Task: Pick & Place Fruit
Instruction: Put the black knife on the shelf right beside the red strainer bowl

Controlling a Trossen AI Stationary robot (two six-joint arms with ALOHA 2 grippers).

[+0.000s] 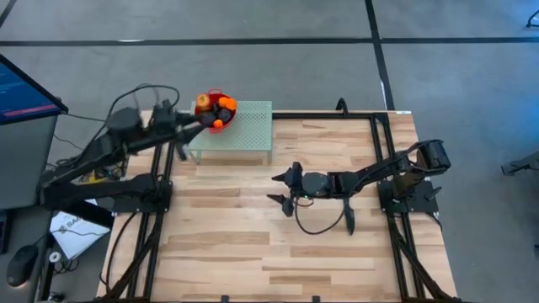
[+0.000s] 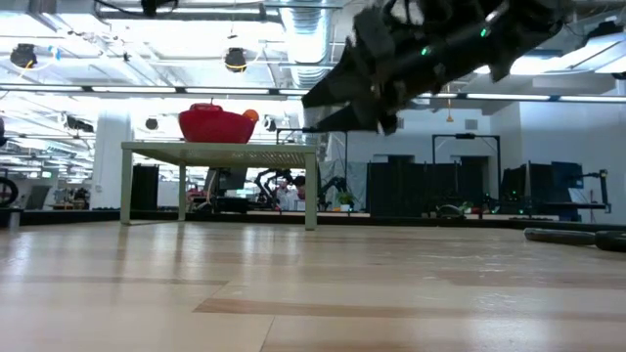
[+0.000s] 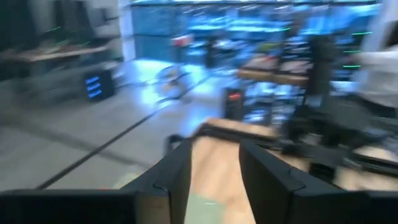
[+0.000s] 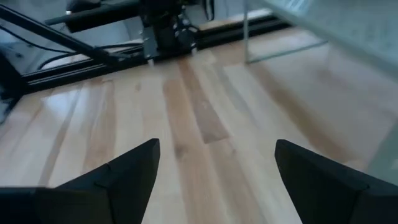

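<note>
A red bowl (image 1: 215, 107) heaped with fruit (image 1: 221, 110) stands on a small pale-green stand (image 1: 244, 135) at the far left of the wooden counter (image 1: 278, 227); the left gripper (image 1: 199, 119) is moving fast, high above the bowl's left side, and its fingers (image 3: 177, 177) show a narrow gap in the left wrist view with bare wood between them and nothing held. Orange pieces and darker ones crowd the bowl, with a yellowish one at the back edge; from the low view only the bowl's red wall (image 2: 217, 124) and one orange piece (image 2: 251, 115) at the rim are visible. The right gripper (image 1: 283, 191) hangs over the middle of the counter, well apart from the stand, fingers (image 4: 121, 174) spread wide over bare boards.

Judged by their look, the pieces are small, round, smooth and light, most likely firm-skinned, so they would tend to roll or squirt out of a pinch set off-centre. The safest hold appears to be across the widest part of a single piece lying on top of the heap, fingers coming down either side of it. A piece buried among its neighbours would be harder to take cleanly, and pushing in could nudge the others over the rim or shift the bowl on its stand.
</note>
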